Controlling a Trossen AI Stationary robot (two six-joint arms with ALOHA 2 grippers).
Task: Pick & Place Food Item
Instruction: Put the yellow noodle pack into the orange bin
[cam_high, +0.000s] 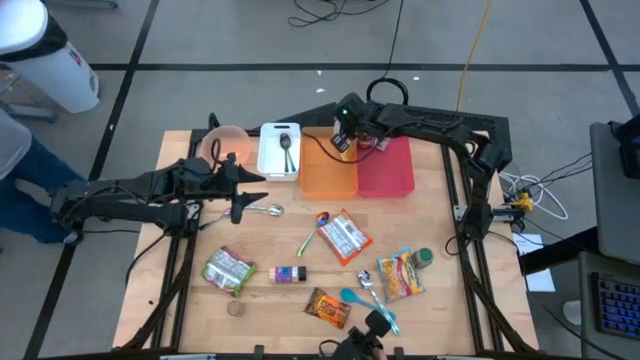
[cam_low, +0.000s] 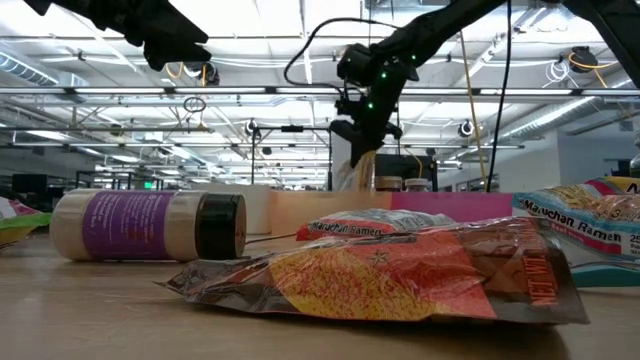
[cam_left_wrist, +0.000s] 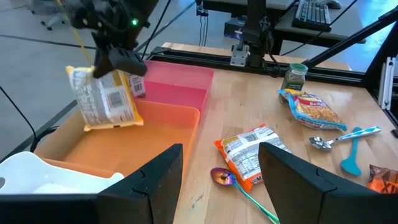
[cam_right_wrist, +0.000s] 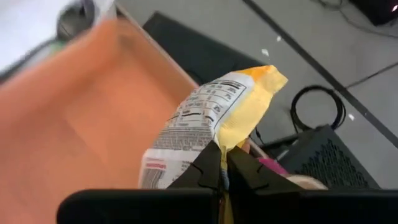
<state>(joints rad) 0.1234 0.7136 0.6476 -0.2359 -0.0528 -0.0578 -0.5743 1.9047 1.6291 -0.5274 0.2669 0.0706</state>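
Note:
A yellow snack packet (cam_left_wrist: 106, 96) with a white label hangs over the orange tray (cam_high: 328, 172) at the table's far side. My right gripper (cam_left_wrist: 119, 61) is shut on the packet. A pink tray (cam_high: 388, 168) stands directly to the right of the orange one and holds a small item. My left gripper (cam_high: 252, 190) hovers open above the table's left half, level with a spoon, with nothing between its fingers (cam_left_wrist: 155, 180). My right gripper pinches the packet's yellow sealed edge (cam_right_wrist: 229, 138) between its two fingers, near an upper corner (cam_left_wrist: 122, 73). The fingers slant down from above. The packet hangs tilted below them, lifted clear of the orange tray.
A white tray (cam_high: 268, 160) holding a spoon and a pink bowl (cam_high: 222, 143) stand left of the orange tray. Loose on the near table are ramen packets (cam_high: 345, 238), snack bags (cam_high: 229, 270), spoons (cam_high: 362, 285), a spice jar (cam_high: 288, 274) and a green-lidded jar (cam_high: 423, 257).

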